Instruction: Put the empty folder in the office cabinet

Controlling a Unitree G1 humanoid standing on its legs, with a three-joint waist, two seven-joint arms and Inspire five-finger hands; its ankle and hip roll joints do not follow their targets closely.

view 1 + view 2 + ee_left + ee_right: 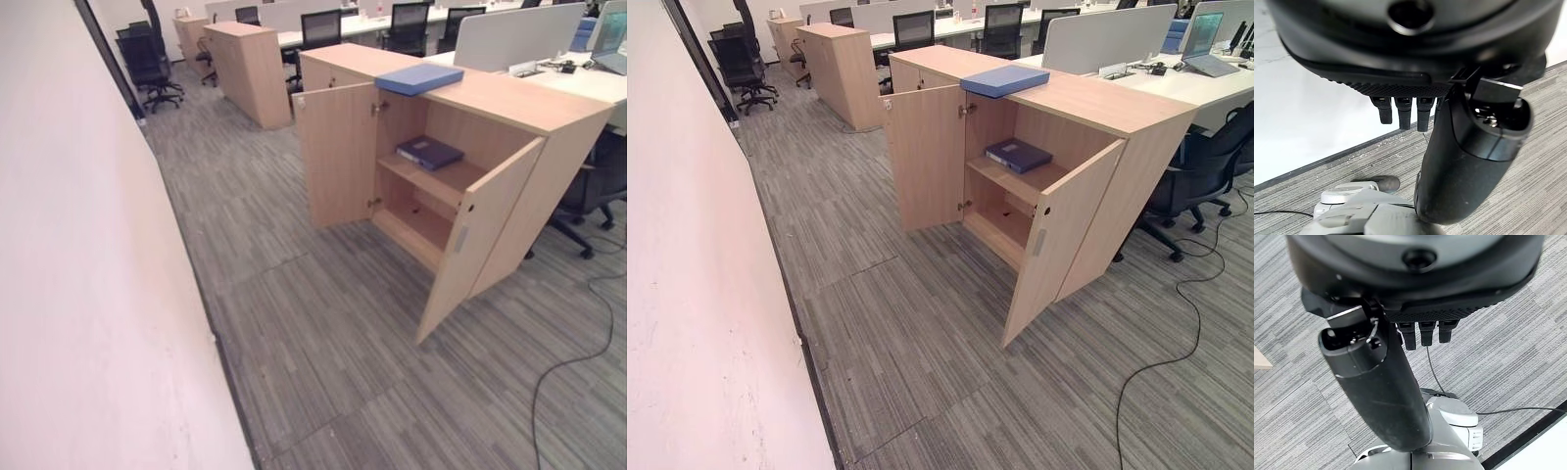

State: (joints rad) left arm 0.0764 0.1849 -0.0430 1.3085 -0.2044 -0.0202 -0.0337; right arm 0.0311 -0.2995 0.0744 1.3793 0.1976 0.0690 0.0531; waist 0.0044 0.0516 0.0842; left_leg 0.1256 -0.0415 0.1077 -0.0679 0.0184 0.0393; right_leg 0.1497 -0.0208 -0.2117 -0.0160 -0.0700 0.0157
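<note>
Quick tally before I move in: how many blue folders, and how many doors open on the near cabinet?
Blue folders: 2, a lighter one on the cabinet top and a darker one on the upper shelf
Open cabinet doors: 2, the left door and the right door
Total: 4

I am counting two blue folders: one folder [419, 78] lying on the cabinet top at its front edge, one darker folder [429, 152] lying on the upper shelf. I am counting one open cabinet [519, 103] with two doors, the left door [336, 155] and the right door [478, 235], both swung out. I am counting two further wooden cabinets [250, 69] standing closed behind it, and at least five black office chairs [149, 64].
</note>
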